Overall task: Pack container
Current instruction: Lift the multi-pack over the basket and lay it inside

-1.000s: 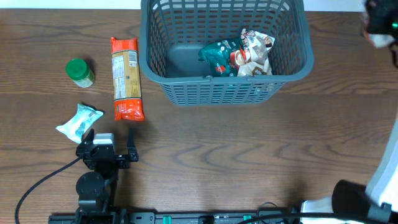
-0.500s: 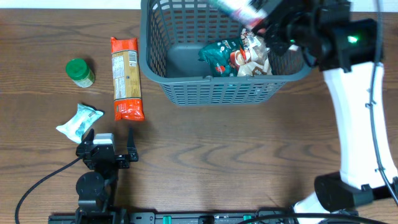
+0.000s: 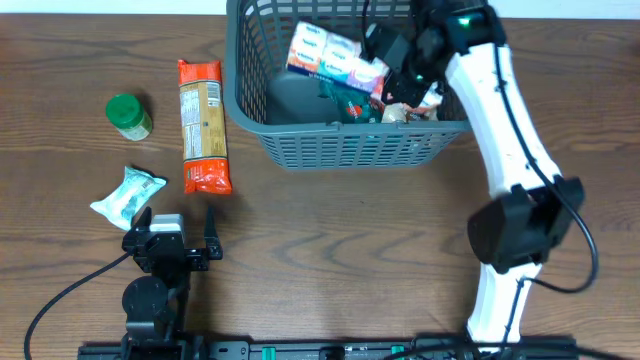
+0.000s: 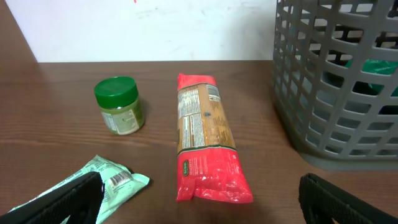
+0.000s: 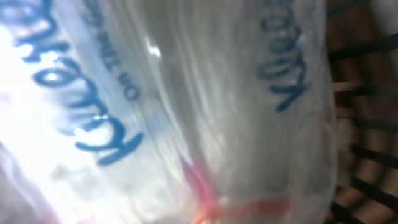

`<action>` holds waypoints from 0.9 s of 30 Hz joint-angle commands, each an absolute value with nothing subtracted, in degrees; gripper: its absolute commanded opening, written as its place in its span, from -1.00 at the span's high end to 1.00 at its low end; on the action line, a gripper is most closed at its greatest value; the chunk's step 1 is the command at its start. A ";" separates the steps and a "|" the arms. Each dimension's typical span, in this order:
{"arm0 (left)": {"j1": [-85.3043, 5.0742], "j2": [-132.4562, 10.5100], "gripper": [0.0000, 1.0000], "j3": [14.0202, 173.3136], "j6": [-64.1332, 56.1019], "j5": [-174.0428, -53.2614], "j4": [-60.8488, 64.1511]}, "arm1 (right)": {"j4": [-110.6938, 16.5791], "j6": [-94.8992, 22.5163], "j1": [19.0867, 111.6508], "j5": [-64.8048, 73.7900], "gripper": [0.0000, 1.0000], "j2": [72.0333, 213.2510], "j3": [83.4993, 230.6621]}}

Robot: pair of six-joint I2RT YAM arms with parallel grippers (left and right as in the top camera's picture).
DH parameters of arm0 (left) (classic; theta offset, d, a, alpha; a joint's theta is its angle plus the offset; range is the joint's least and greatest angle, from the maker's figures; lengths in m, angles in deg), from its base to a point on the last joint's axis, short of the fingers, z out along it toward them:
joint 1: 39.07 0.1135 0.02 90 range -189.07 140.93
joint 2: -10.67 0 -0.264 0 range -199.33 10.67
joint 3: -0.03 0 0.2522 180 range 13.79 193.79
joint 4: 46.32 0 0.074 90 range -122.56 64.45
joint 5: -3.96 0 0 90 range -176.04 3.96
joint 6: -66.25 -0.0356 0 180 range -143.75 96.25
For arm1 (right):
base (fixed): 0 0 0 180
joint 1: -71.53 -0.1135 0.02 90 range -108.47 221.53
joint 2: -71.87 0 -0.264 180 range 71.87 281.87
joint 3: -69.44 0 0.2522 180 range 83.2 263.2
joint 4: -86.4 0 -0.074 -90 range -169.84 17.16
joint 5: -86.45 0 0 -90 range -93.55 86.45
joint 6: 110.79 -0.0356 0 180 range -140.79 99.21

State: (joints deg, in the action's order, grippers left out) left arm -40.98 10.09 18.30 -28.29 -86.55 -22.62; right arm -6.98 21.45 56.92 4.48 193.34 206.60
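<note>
Even, bright light from above; shadows faint.
Right wrist view badly blurred; packet (image 5: 186, 93) glares white at left.

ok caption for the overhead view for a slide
Right gripper holds a white plastic-wrapped pack over the dark grey slotted plastic basket; left gripper sits open nearby.

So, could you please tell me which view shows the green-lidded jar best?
The left wrist view: the jar stands upright, side and lid clear. Overhead shows mostly its top; right wrist misses it.
</note>
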 commanded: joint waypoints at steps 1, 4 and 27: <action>-40.69 10.44 -0.97 16.91 -28.68 -86.92 -22.05 | -7.90 19.33 56.07 5.73 0.97 192.86 207.06; -40.69 10.44 -0.97 16.91 -28.68 -86.92 -22.05 | -9.85 16.48 55.98 5.73 0.36 192.40 207.08; -40.69 10.44 -0.97 16.91 -28.68 -86.92 -22.05 | -18.17 -18.79 66.39 -27.65 -0.99 168.40 219.58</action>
State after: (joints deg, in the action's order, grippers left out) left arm -40.98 10.09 18.30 -28.29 -86.55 -22.62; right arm -19.03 -8.76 61.29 -13.70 172.33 218.62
